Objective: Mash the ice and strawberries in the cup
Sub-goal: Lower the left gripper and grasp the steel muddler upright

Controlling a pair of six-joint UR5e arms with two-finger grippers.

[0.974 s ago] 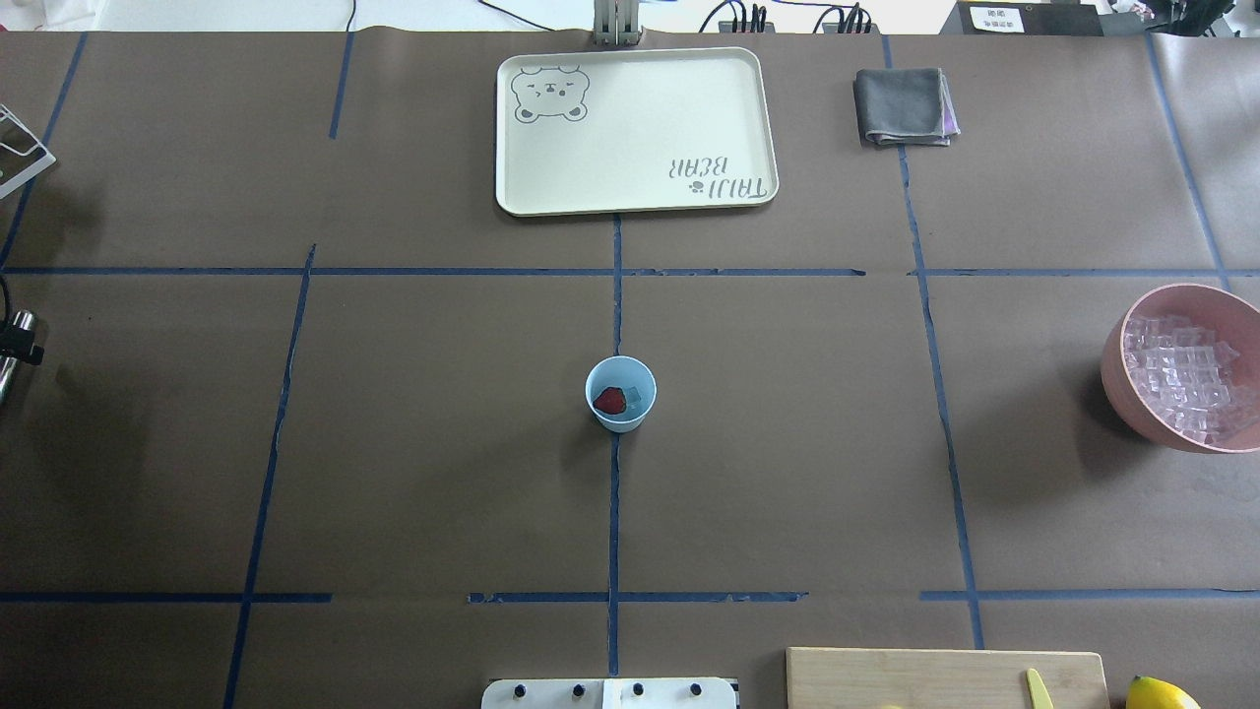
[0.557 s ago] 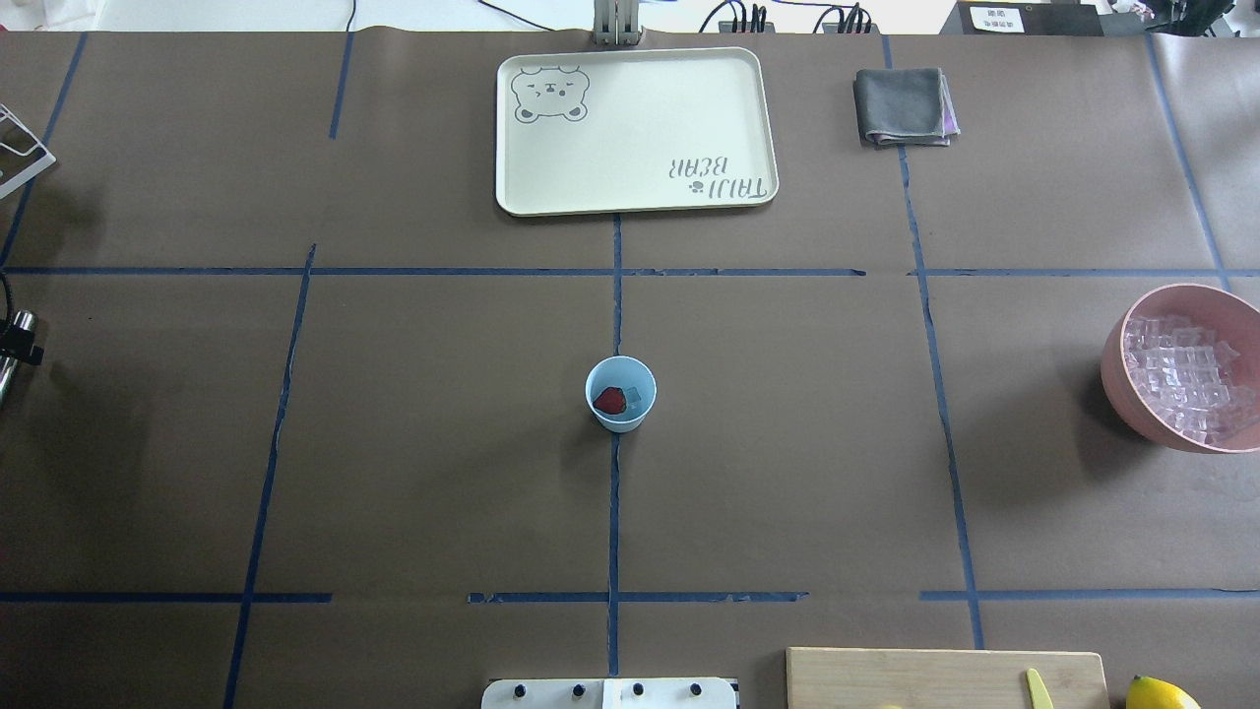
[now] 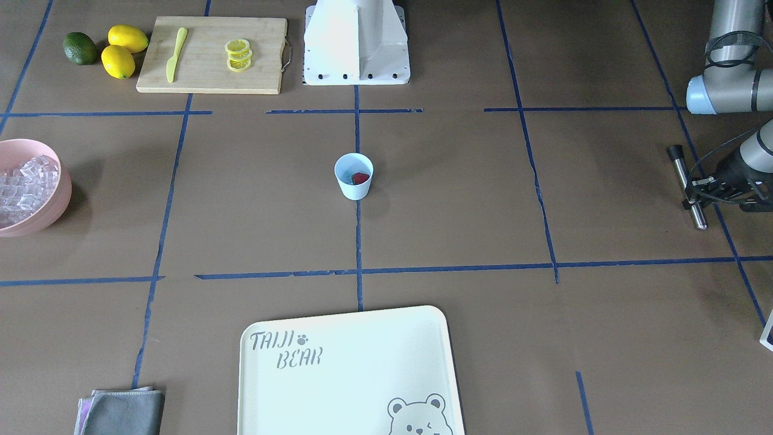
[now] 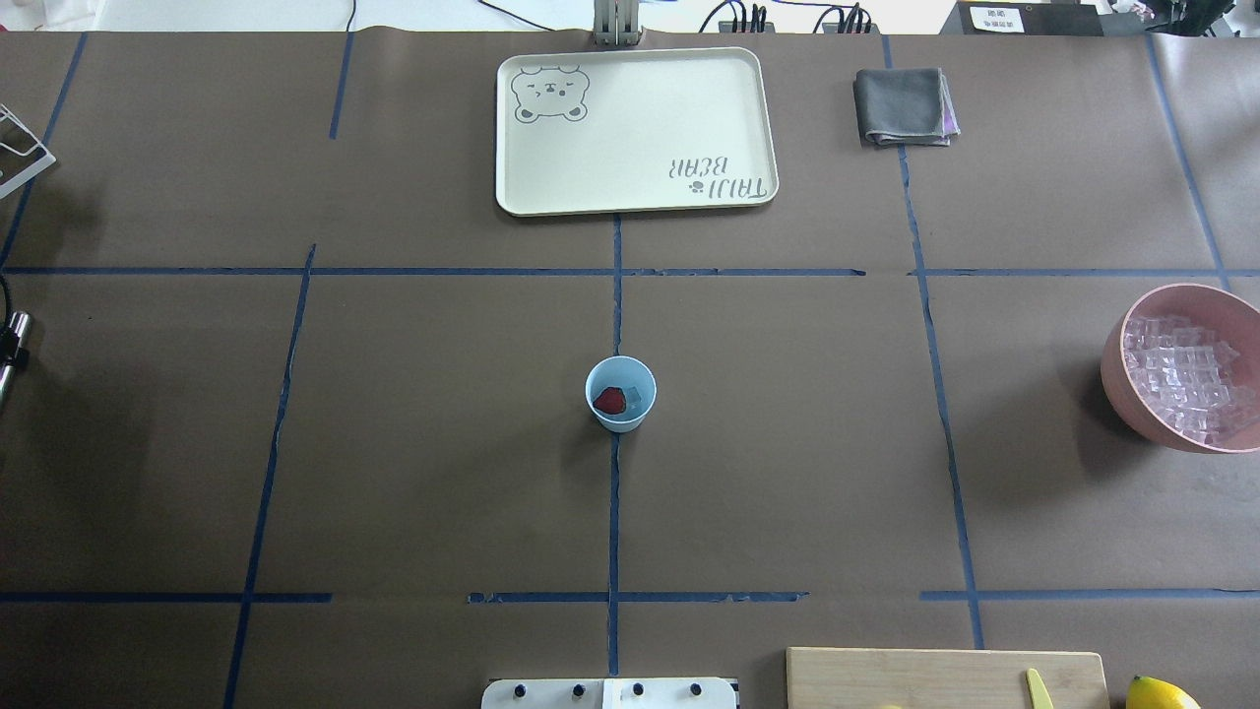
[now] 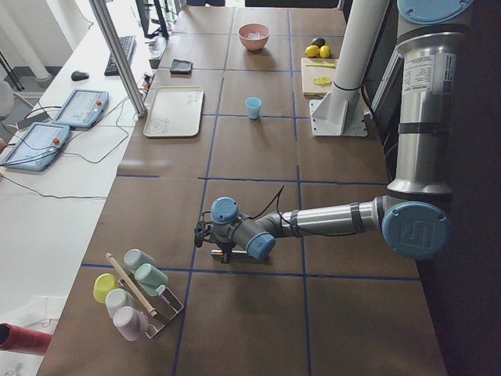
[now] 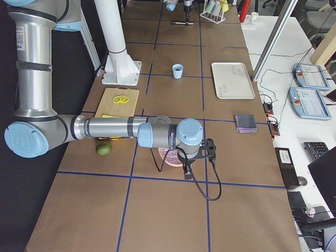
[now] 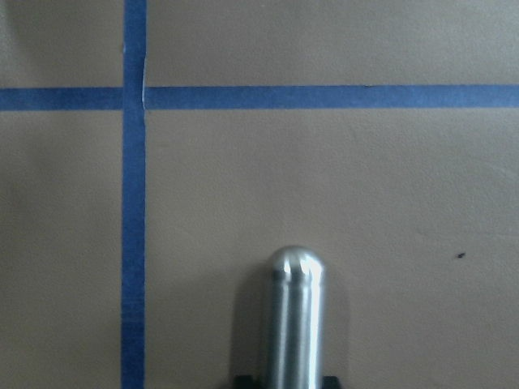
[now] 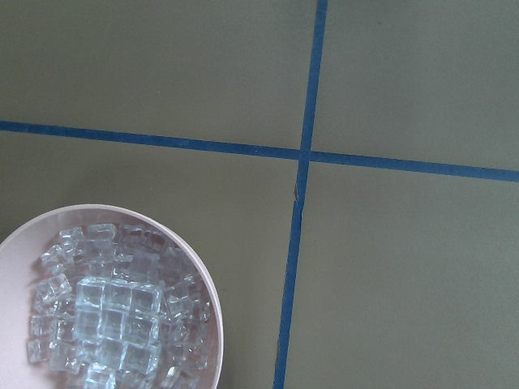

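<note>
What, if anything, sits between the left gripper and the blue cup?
Nothing visible. The left gripper, shut on a metal rod, is out over the table on the robot's left. Only bare table lies between it and the cup, which stands mid-table with the strawberry inside.

Front-facing cam: wooden cutting board [image 3: 205, 69] sitting upper left, w/ a yellow knife [image 3: 174, 53] lying on it and lemon slices [image 3: 238, 54] stacking up near its right-hand end. Two lemons [image 3: 118, 61] and a green fruit [image 3: 80, 48] resting just left of it. Pink bowl [image 3: 60, 193] poking in at mid-left edge. Grey cloth [image 3: 124, 412] lying folded btm left, cream bear tray [image 3: 362, 374] sitting btm ctr. Steel rod [image 3: 681, 172] slanting at mid-right edge. Left-side cam: pastel cups [image 5: 150, 276] lying bunched lower left.
</note>
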